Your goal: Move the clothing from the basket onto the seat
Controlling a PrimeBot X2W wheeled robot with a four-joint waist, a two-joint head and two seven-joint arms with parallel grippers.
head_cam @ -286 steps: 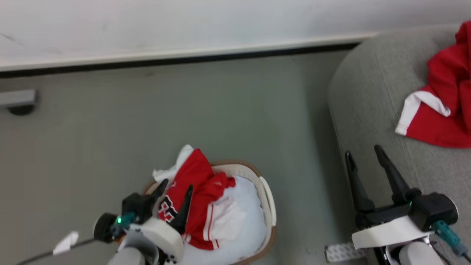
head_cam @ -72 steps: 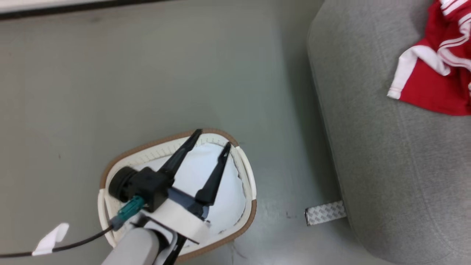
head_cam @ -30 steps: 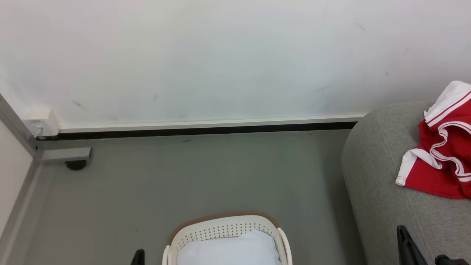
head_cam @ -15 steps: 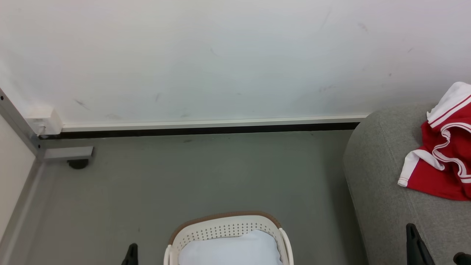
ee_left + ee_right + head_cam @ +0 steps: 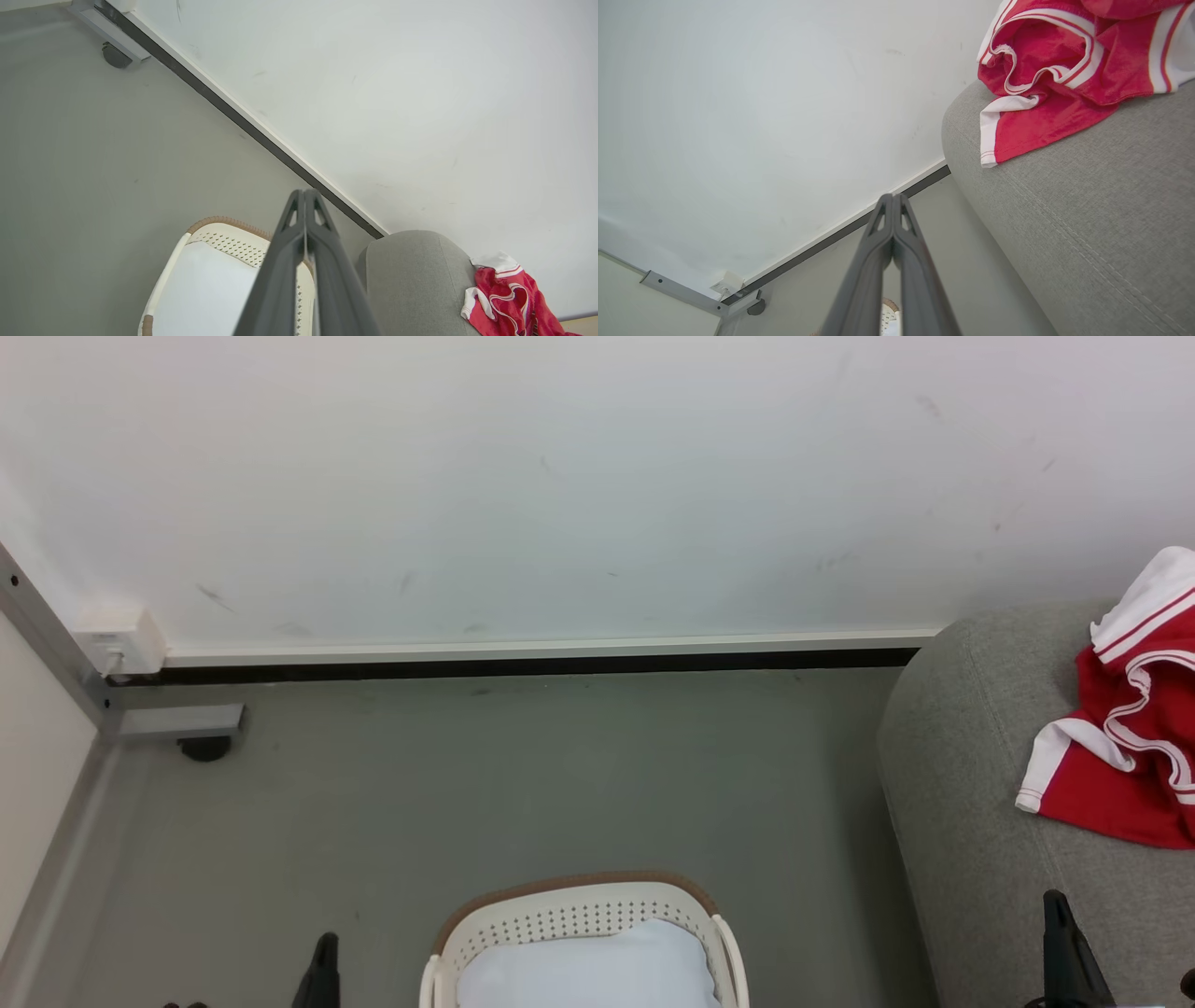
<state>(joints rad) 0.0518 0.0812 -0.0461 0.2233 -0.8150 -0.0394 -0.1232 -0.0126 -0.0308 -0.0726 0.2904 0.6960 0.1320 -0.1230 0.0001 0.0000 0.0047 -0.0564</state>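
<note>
We see the red-and-white clothing [image 5: 1120, 793] heaped on the grey seat [image 5: 971, 840] at the right of the head view. The basket [image 5: 569, 907] stands on the floor [image 5: 467, 784], to the left of the seat, a pale pad [image 5: 588, 971] lying inside it. In the wrist views, we find the left gripper [image 5: 304, 195] and the right gripper [image 5: 893, 199] each with fingers pressed flat together, empty.
</note>
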